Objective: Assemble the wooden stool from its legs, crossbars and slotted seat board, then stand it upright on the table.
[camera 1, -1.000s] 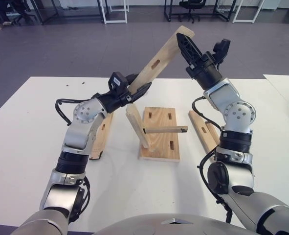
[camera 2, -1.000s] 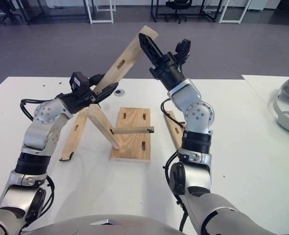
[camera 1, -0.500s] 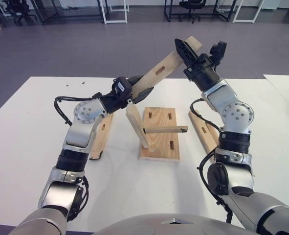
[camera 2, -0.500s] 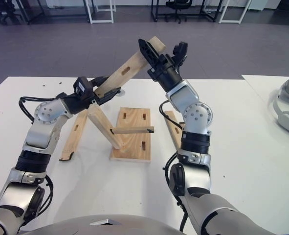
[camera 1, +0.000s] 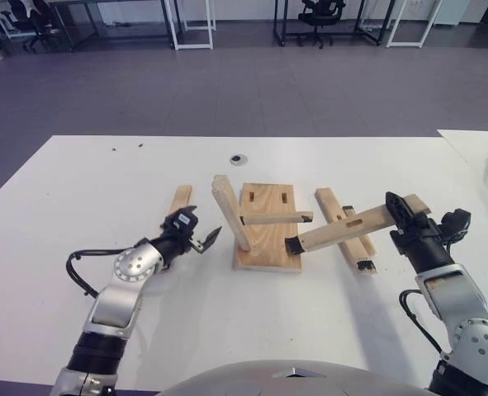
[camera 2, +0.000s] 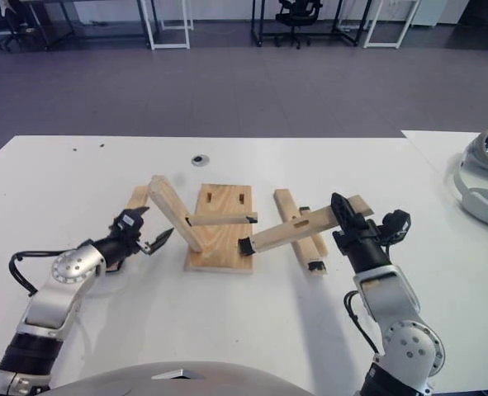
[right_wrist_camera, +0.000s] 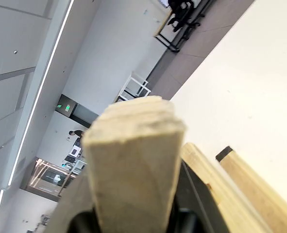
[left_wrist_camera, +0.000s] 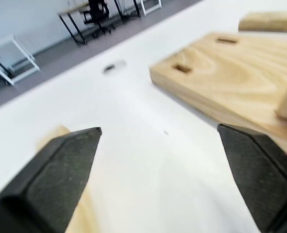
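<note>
**Leg lowered from mid-air to the tabletop; left arm has let go**

A second ago only the left arm held one leg high over the tabletop, slanting up toward the right. The head camera has also shifted since then.

The left end effector [camera 1: 201, 227] no longer grips that leg. It has dropped low over the tabletop [camera 1: 78, 190], fingers spread with nothing between them. It sits just left of the seat board [camera 1: 268, 252] and beside the loose left leg [camera 1: 180, 200], which lies flat.

The right end effector [camera 1: 402, 219] now pinches the held leg [camera 1: 343, 229] at its outer end. It has come down to the right side of the tabletop. The leg now runs nearly level and slopes slightly down to the left. It crosses over the loose right leg [camera 1: 329, 204] lying flat there. Its black-capped end is at the seat board's right edge, and I cannot tell whether it touches. In the right wrist view the leg's end grain [right_wrist_camera: 133, 160] is clamped between the fingers.

The seat board lies flat mid-tabletop as before, slots up. The standing leg [camera 1: 229, 213] leans at the board's left side. The crossbar [camera 1: 277, 219] juts from this leg to the right above the board. Neither has moved.
</note>
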